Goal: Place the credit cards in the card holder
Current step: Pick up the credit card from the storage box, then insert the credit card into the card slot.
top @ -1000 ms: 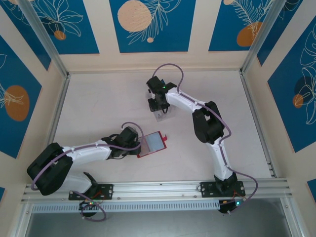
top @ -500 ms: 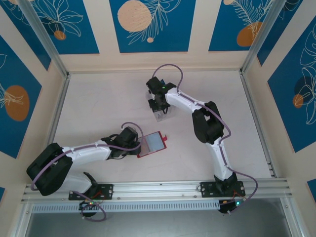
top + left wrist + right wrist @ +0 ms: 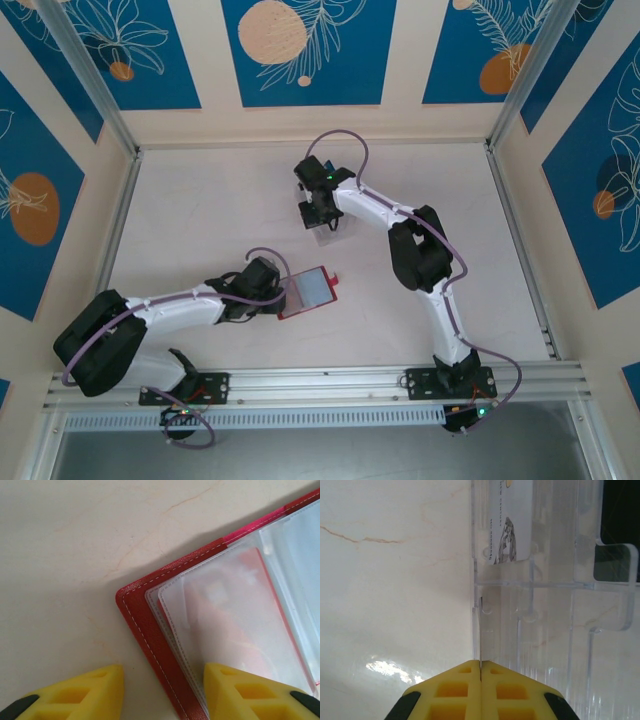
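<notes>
Risks snagging thin edge-on plastic card, pinched in closed right gripper jaws, on clear slotted rack wall, 12 o'clock of red leather-like card holder straddled by parted left gripper jaws.

card holder: red, lying open flat, clear sleeves up | red card: inside a sleeve | white printed card, black card: upright in clear rack

Both arms, the left arm and the right arm, are white with fat black joints. A thin purple cable loops along each one. The fingers are bright yellow blocks with square holes and black outer sides
</notes>
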Available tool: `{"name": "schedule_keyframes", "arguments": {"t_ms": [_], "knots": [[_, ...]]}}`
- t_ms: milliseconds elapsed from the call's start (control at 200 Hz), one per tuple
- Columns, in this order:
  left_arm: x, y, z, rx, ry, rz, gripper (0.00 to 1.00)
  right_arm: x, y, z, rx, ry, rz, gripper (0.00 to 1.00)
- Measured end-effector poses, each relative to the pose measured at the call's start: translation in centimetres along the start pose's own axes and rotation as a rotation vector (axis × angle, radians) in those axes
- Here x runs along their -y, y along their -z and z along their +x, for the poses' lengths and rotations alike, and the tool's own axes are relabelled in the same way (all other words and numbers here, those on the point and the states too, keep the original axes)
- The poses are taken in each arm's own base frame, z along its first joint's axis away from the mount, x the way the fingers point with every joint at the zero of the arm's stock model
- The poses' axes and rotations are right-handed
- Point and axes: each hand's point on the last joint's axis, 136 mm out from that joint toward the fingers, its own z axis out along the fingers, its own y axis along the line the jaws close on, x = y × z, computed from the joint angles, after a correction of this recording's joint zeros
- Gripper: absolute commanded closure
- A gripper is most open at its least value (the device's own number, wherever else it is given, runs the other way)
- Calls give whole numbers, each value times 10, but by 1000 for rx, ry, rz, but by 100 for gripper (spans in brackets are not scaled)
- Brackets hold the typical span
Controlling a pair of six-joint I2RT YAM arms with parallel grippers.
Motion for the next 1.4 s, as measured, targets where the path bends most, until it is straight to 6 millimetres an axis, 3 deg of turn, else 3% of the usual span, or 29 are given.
{"name": "schedule_keyframes", "arguments": {"t_ms": [135,240,460,550,625,695,880,1000,1165,1400], "knots": [[1,1,0,2,0,5,53,-2,8,0,-2,2,-13,100],[2,2,1,-3,-1,14,52,-2,25,-5,22,1,-19,100],[3,7,4,-19,-2,26,50,-6,105,-12,180,-9,-67,100],[5,11,2,-9,1,38,49,-12,137,-4,245,-13,-109,100],[7,14,0,2,7,47,48,-18,148,10,266,-19,-148,100],[7,16,-1,5,10,50,47,-21,146,24,263,-28,-179,100],[7,16,-1,4,29,49,48,-26,112,87,176,-72,-274,100],[6,16,-1,5,36,47,48,-31,103,112,171,-105,-344,100],[5,11,-2,9,43,33,48,-45,104,124,226,-127,-452,100],[1,1,1,-8,46,-7,49,-60,102,125,266,-148,-552,100]]}}
